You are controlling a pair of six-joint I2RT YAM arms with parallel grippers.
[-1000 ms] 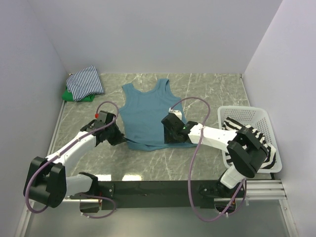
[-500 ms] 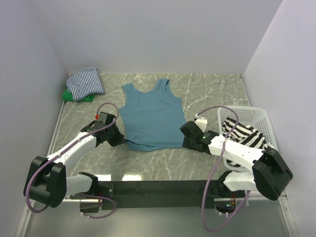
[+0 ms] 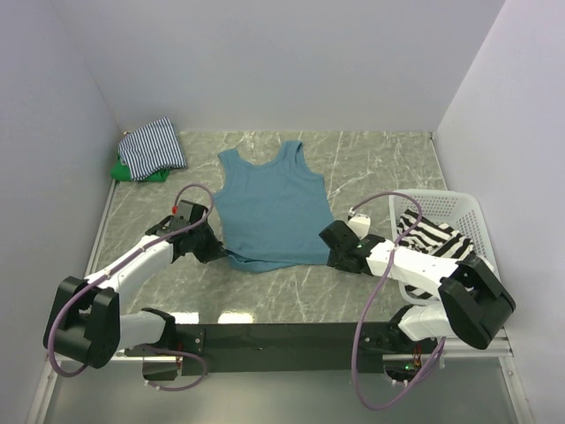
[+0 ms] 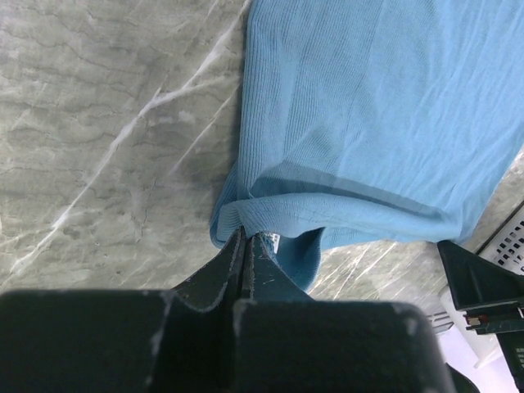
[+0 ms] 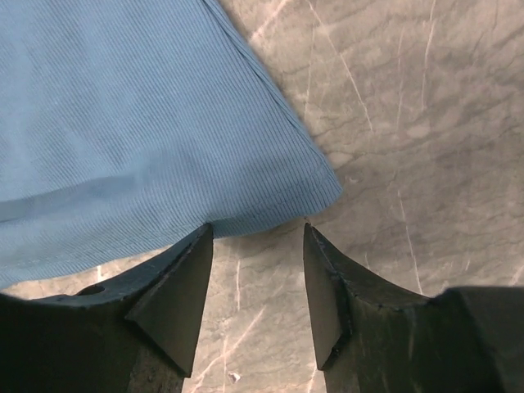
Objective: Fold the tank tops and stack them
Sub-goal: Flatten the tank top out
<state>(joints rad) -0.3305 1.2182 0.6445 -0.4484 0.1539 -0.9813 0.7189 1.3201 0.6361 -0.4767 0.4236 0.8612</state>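
Top external, teal top (image 3: 269, 212): flat at mid-surface (image 3: 380, 168), straps toward the far wall.
Top external, hands: left hand (image 3: 219, 253) at the near-left hem corner, right hand (image 3: 328, 256) at the near-right hem corner.
Top external, far-left corner: thin-striped top (image 3: 152, 146) folded on green top (image 3: 132, 173).
Top external, basket (image 3: 461, 205): at the right, bold-striped top (image 3: 433, 237) inside.
Left wrist: left hand's fingers closed together, pinching the teal hem corner, cloth bunched there.
Right wrist: right hand spread wide, tips at the hem's edge beside the corner, grasping nothing.
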